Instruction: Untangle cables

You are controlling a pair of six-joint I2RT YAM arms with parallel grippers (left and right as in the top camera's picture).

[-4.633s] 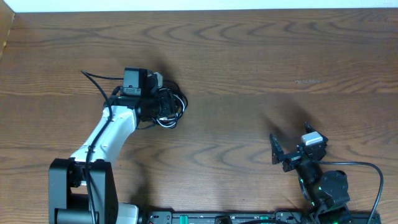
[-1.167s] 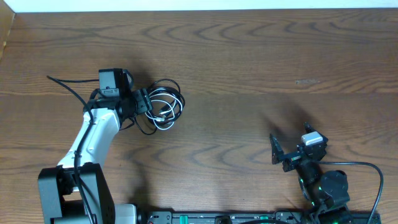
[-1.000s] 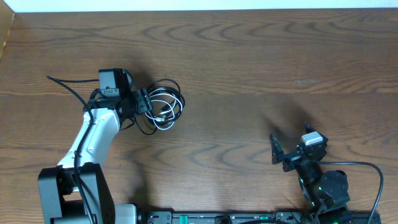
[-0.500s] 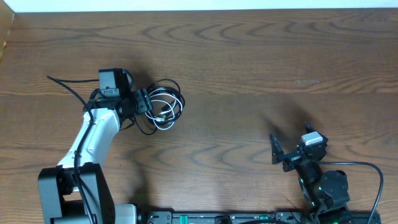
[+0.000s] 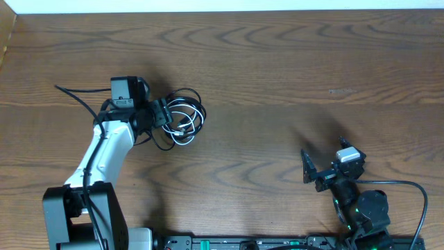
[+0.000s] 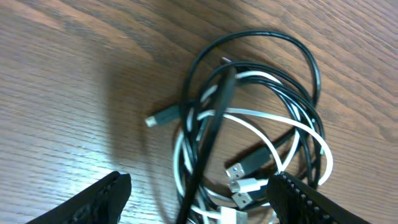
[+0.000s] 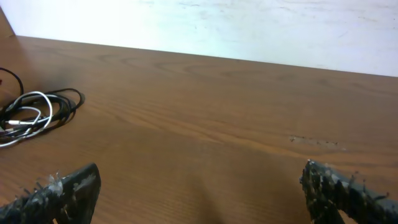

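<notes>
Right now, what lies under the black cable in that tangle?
The white cable passes beneath the black cable, with wooden table below. Their crossings nearest the left gripper cannot be seen.

**One knotted bundle on a wooden table**

And there it was: the dark wood-grain table (image 5: 277, 62) carried a single heap left of centre. The black cable (image 6: 267, 36) looped wide around the outside, and the white cable (image 6: 255, 114) coiled inside it, the two crossing again and again. Their small plugs (image 6: 249, 165) lay bunched at the near side of the heap. Well off to the right, a faint pale scuff (image 5: 342, 90) marked the wood.
</notes>
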